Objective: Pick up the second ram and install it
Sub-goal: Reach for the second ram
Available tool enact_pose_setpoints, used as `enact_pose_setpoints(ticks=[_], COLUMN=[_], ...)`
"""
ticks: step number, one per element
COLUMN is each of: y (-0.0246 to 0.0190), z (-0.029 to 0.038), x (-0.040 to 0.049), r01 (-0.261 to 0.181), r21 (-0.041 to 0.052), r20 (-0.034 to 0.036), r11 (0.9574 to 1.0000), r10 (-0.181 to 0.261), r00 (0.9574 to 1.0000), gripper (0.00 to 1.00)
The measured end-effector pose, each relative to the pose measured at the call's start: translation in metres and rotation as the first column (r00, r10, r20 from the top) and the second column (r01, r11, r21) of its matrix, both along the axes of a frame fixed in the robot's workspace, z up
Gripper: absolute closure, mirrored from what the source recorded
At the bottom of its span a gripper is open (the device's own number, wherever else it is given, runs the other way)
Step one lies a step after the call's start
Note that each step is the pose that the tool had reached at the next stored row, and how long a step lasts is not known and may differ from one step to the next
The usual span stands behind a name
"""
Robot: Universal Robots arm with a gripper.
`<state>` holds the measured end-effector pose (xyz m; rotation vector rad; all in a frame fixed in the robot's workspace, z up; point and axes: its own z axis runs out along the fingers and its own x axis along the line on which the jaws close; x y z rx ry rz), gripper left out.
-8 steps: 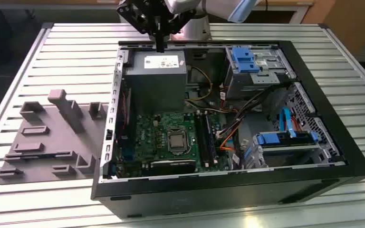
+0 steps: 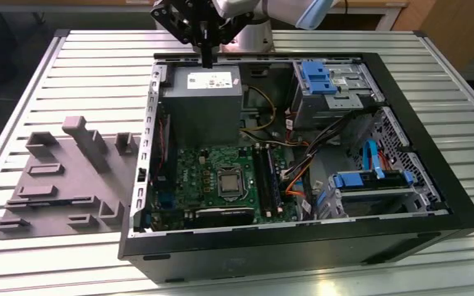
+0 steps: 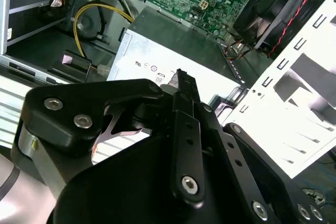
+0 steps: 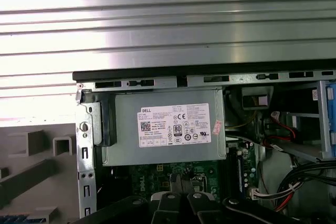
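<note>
Above the far edge of the grey power supply [image 2: 202,98], in the exterior view, hangs the hand [image 2: 208,61]. Its fingers are pressed together with nothing between them. The grey holder tray [image 2: 64,179] lies on the bench [image 2: 81,74], to the exterior view's left of the power supply.

In the second wrist view, the hand [image 3: 181,75] is just over the power supply [image 3: 173,40].

In the first wrist view, the power supply [image 4: 163,129] has a white sticker [image 4: 176,125] with black print. Beside it, on the tray [image 4: 37,145], lies a blue strip. It may be the second ram [image 4: 16,217], but I am not sure. Nothing is picked up yet, so both picking and fitting are left.
</note>
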<state>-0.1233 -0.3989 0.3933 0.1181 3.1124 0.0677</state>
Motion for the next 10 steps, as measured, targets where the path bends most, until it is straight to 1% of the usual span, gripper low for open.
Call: enact_pose_setpoints(ticks=[10], y=[0.0000], z=[0.0000], x=[-0.0049], r01=[0.000], r21=[0.0000], r20=[0.0000], r11=[1.0000], r10=[0.000], r00=[1.0000], gripper=[0.89])
